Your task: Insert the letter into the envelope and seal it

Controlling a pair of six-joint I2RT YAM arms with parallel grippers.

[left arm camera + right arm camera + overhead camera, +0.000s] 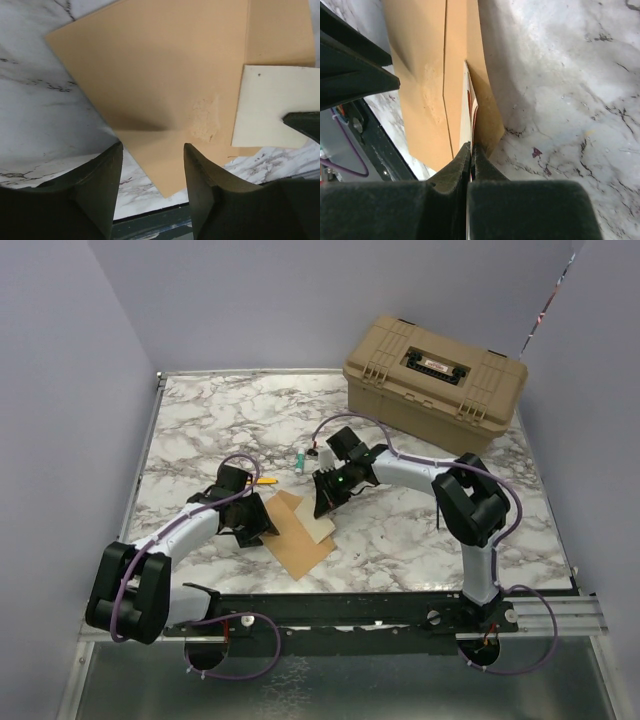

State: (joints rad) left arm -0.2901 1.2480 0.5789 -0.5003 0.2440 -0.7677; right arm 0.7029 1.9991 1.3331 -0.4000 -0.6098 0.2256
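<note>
**Letter in the right claw, at the envelope's right edge**

The right claw (471,148) is clenched on one edge of the letter (267,105). In the right wrist view the pale sheet runs straight out from its tips toward the top of the frame.

The envelope (160,70) lies on the tabletop (430,530), under the letter and to its left. In the top view it sits at the centre of the frame, its long axis slanting from upper left to lower right. The letter overlaps its right-hand edge and sticks out to the right.

In the right wrist view brown paper shows on both sides of the sheet (whether it is already in the pocket or only lying along the fold, I cannot tell).

The left claw (152,146) sits at the envelope's left side. Its jaws stand apart and grip nothing, and one corner of the envelope lies between them.

As I judge it, the letter has to travel leftward in the top view, further over the envelope, and the right arm carries it. The left claw is the nearer one to the envelope and well placed to pin it against sliding.
</note>
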